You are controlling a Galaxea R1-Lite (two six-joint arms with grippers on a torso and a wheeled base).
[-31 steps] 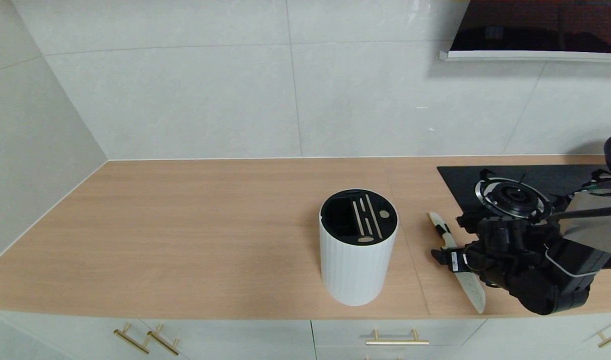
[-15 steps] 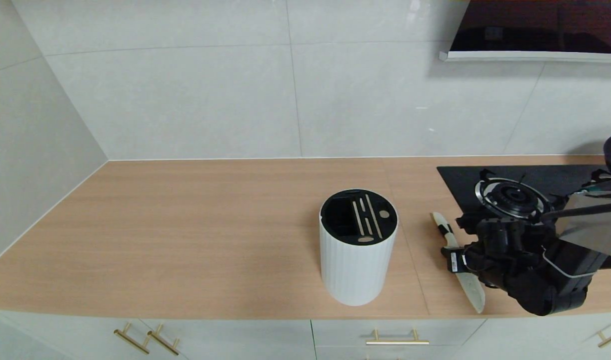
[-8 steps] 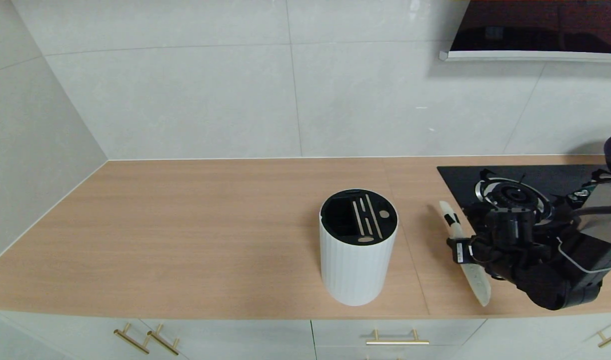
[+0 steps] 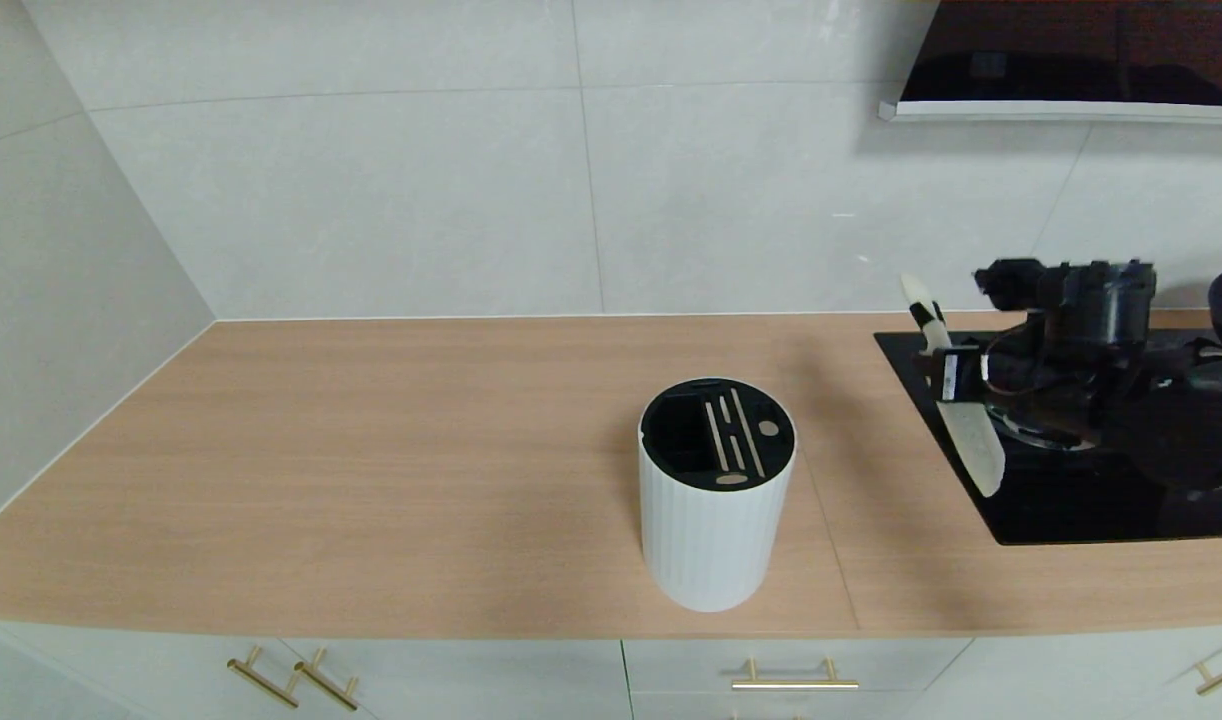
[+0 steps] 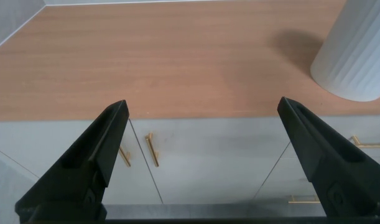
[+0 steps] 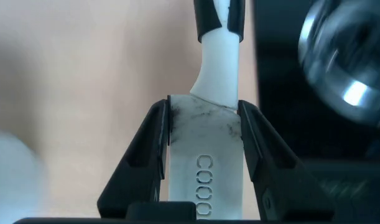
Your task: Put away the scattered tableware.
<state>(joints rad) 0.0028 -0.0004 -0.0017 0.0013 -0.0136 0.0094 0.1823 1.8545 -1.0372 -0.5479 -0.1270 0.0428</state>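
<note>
Since the right gripper (image 4: 961, 376) is clenched on the white knife with a black-banded handle (image 4: 977, 446), gripping where blade meets handle, the knife hangs at the right of the head view over the black glass cooktop (image 4: 1071, 510). Its long axis is steep, handle up and tip down. The white ribbed cylindrical holder with a black slotted top (image 4: 716, 520) stands lower left of the claw, well apart. The left gripper (image 5: 202, 109) is spread wide with nothing in it, so the right arm looks better placed.
</note>
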